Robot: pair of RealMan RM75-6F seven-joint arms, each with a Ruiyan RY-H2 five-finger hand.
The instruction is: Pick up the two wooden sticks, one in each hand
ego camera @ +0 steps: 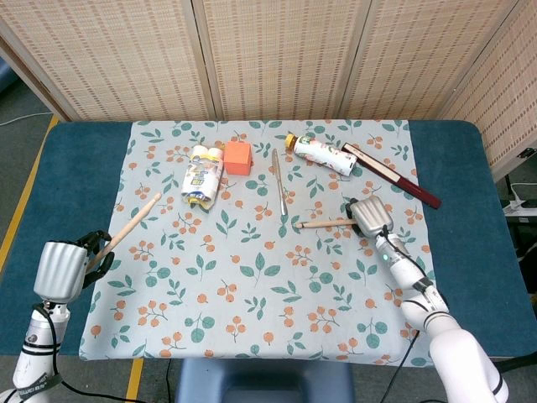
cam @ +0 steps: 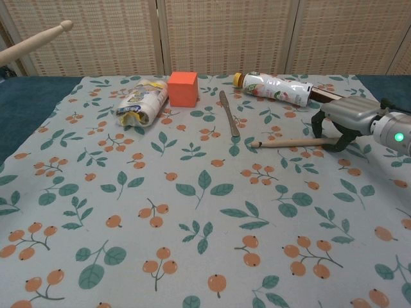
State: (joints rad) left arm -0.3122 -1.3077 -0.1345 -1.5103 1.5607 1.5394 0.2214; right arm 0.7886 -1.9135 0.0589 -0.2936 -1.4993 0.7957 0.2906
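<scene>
One wooden stick is gripped by my left hand at the table's front left, slanting up and away; its rounded tip shows at the upper left of the chest view. The second wooden stick lies flat on the cloth at the right. My right hand arches over that stick's right end, fingers curved down on both sides with tips near the cloth. The stick's end under the palm is hidden.
On the leafy cloth lie a crumpled snack bag, an orange cube, a metal knife, a printed tube and a dark red bar behind my right hand.
</scene>
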